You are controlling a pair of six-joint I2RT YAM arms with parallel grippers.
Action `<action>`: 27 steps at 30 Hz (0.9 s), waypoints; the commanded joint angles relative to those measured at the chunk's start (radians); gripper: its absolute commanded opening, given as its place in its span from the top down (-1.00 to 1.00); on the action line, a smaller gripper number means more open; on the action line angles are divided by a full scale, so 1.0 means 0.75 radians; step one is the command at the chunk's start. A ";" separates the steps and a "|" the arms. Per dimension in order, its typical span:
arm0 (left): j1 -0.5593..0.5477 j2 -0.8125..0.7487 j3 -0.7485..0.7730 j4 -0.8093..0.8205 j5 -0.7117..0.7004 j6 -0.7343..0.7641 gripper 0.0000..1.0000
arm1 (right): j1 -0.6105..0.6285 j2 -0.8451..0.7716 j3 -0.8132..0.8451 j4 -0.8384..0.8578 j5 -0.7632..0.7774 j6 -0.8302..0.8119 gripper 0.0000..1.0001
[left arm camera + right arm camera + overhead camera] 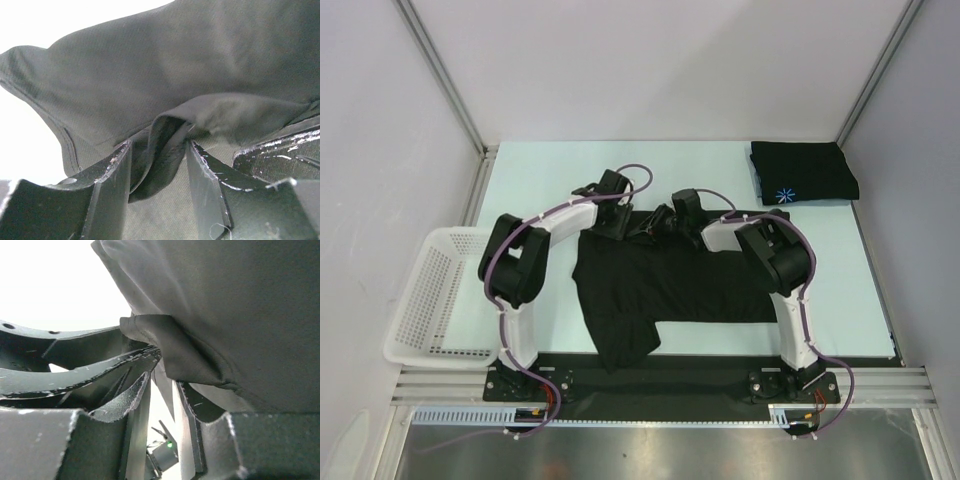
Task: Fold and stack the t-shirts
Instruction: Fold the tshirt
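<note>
A black t-shirt [670, 285] lies partly spread in the middle of the table, with one sleeve hanging toward the near edge. Both grippers meet at its far edge. My left gripper [617, 222] stands open, and a loose fold of the shirt [200, 65] droops between its fingers [159, 150]. My right gripper [667, 222] has its jaws slightly open, with a strip of the shirt's hem [240, 315] at the tips [162, 382]. A second black t-shirt [805, 172] with a light-blue starburst logo lies folded at the far right.
A white mesh basket [430, 300] stands at the table's left edge. Grey walls enclose the table on three sides. The left gripper's fingers [75, 370] show close beside the right gripper in the right wrist view.
</note>
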 commanded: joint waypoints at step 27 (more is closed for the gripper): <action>0.079 -0.181 -0.118 0.033 0.091 -0.003 0.36 | 0.072 -0.015 0.110 -0.193 0.288 -0.024 0.77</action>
